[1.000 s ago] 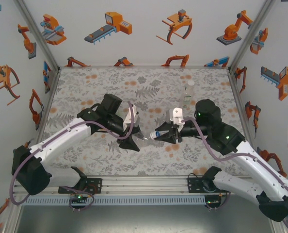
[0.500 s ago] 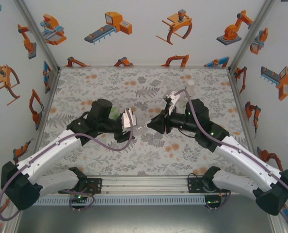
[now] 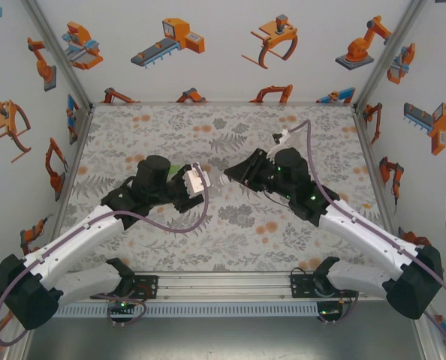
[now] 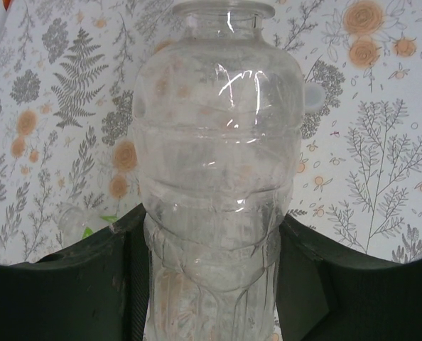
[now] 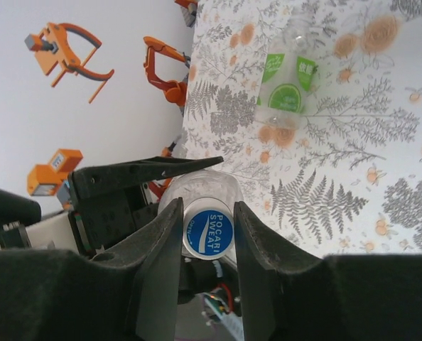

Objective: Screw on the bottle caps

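Tabletop (image 3: 133, 131), floral print: both arms reach in over its middle and meet tip to tip. Left gripper (image 4: 211, 234): jaws clamped on the lower body of the plain bottle (image 4: 218, 142), one finger each side, with the neck pointing away from the wrist toward the right arm. From the top view the bottle appears to be held up off the tabletop, lying roughly level between the two grippers. Right gripper (image 5: 208, 209): jaws pinching the blue cap (image 5: 207, 233), printed face toward the wrist camera, with the clear shoulder of the plain bottle directly behind it and the left jaws beyond. The cap sits at the bottle's mouth. I cannot tell if it touches the threads or has begun to turn on, because the left wrist view cuts off at the rim of the neck. The green-label bottle (image 5: 285, 82) lies on its side on the tabletop, partly hidden beneath the left gripper in the top view, and whether it carries its cap I cannot tell. A small white round piece (image 4: 314, 96) rests on the tabletop past the plain bottle's shoulder, half hidden; it is possibly the white cap, loose. Progress, as a judgement: early. The first cap is presented for threading but not confirmed seated, and the rest of the caps are likely yet to be done. Next need: keep cap and neck on one axis while turning, since a tilt would cross-thread it.
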{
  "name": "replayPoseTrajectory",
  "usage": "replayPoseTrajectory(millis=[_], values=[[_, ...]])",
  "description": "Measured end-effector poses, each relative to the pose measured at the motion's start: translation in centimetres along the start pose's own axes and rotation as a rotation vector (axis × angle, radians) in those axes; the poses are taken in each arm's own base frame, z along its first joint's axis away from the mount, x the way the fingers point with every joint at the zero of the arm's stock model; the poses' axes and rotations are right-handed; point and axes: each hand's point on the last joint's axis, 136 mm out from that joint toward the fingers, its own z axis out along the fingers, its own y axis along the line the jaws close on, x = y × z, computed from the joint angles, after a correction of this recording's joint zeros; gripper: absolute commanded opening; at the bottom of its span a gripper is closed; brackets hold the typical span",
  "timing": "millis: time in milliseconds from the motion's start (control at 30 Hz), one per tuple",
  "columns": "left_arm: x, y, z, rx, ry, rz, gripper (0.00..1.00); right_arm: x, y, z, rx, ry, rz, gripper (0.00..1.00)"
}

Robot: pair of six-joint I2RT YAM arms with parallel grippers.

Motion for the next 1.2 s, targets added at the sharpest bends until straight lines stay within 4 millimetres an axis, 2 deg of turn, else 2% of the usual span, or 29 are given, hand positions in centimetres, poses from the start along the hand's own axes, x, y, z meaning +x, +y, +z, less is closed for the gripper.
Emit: replayPoseTrajectory(millis=[133, 300, 567, 633, 767, 967, 1100, 1200], values=[[0.4, 0.1, 0.0, -0.008, 0.017, -0.003, 0.00, 0.1, -0.4, 0.4, 0.013, 0.004, 0.036, 0.00], [0.3, 0.1, 0.0, -0.006, 0.009, -0.002, 0.00, -0.2, 0.2, 0.2, 0.004, 0.003, 0.001, 0.01], [-1.0, -0.5, -0.1, 0.041, -0.058, 0.001, 0.00, -0.6, 2.8, -1.5, -0.050, 0.015, -0.187, 0.34], [-1.4, -0.7, -0.1, 0.060, -0.079, -0.003, 0.00, -0.5, 3.4, -1.9, -0.073, 0.020, -0.237, 0.43], [-2.2, -1.3, -0.3, 0.114, -0.128, -0.030, 0.00, 0.1, 4.9, -2.9, -0.139, 0.037, -0.329, 0.57], [-4.7, -3.1, -0.5, 0.285, -0.231, -0.088, 0.00, -0.3, 9.0, -5.4, -0.314, -0.016, -0.515, 0.57], [-8.0, -4.0, -1.4, 0.409, -0.345, -0.122, 0.00, -0.6, 11.9, -7.6, -0.422, -0.069, -0.637, 0.57], [-10.7, -4.7, -2.4, 0.497, -0.451, -0.138, 0.00, -0.9, 14.8, -9.7, -0.522, -0.111, -0.738, 0.56]])
